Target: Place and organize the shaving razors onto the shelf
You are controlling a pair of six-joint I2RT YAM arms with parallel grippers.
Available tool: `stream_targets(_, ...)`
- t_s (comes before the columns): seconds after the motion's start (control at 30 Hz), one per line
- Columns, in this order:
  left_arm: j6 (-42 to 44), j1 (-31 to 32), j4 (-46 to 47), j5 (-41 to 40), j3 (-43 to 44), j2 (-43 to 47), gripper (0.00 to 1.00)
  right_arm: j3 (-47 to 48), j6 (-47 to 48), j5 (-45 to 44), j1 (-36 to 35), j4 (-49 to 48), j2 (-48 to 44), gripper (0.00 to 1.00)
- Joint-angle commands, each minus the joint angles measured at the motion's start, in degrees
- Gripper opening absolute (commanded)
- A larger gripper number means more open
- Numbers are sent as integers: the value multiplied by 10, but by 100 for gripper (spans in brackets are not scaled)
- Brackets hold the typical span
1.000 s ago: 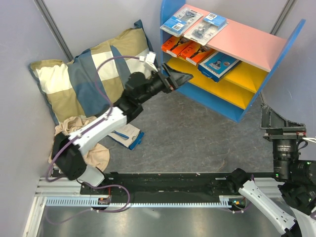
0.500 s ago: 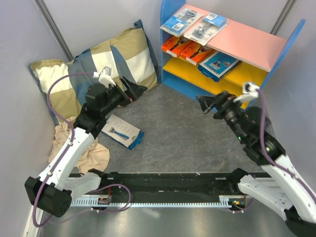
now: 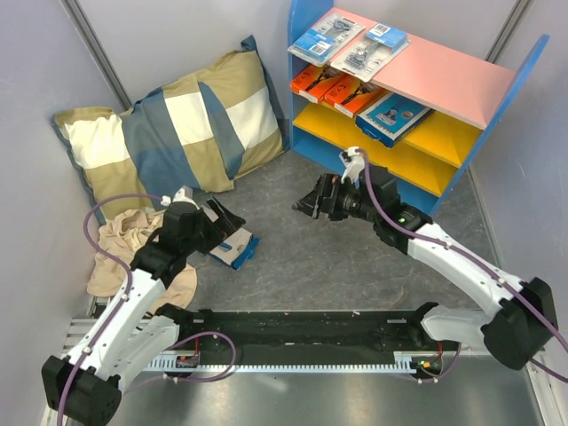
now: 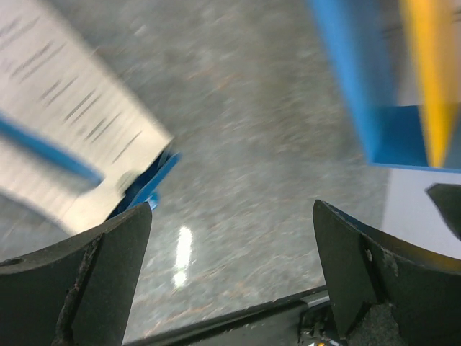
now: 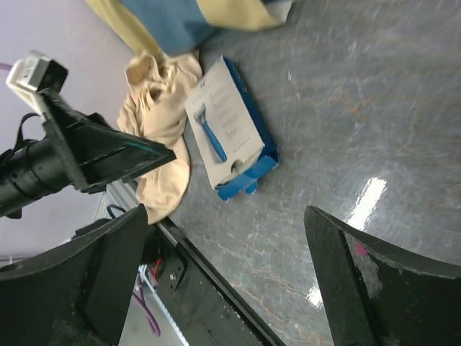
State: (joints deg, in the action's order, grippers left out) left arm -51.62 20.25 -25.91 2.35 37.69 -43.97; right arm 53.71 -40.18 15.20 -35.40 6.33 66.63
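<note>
Nearest the arms' bases, the left claw (image 3: 229,226) hangs wide open and empty over one end of a blue-and-white razor box (image 3: 240,249), which lies flat on the grey counter (image 3: 302,266) beside a crumpled beige cloth (image 3: 124,244). Farther in, the right claw (image 3: 303,202), jaws also spread wide and holding nothing, points toward that box from mid-counter. At the back, a patchwork pillow (image 3: 177,133) leans in the left corner, while the shelf (image 3: 417,197) carries two blister packs (image 3: 324,35) on its pink top board, with orange boxes (image 3: 333,89) and a blue box (image 3: 393,115) on the yellow board beneath.
</note>
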Motion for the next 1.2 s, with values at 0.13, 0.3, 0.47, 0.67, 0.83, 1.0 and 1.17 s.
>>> stream_targets(0.13, -92, -14, -64, -21, -72, -23, 99, -32, -8, 105, -7, -92, 97, 98)
stream_targets(0.3, -118, -23, -90, -52, -98, 31, 100, -41, -1, 119, -12, -107, 135, 98)
stream_targets(0.47, -127, -50, -77, -46, -128, 43, 97, -45, 2, 126, -13, -115, 154, 98)
stream_targets(0.67, -146, -92, 13, 11, -204, 22, 90, -48, 3, 124, -13, -113, 148, 98)
stream_targets(0.83, -149, -107, 72, 1, -223, 16, 81, -54, 1, 121, -14, -108, 142, 98)
stream_targets(1.0, -140, -121, 109, -5, -239, -6, 75, -57, -1, 120, -14, -107, 141, 98)
stream_targets(1.17, -133, -129, 183, 9, -259, -60, 54, -59, 0, 120, -14, -105, 140, 98)
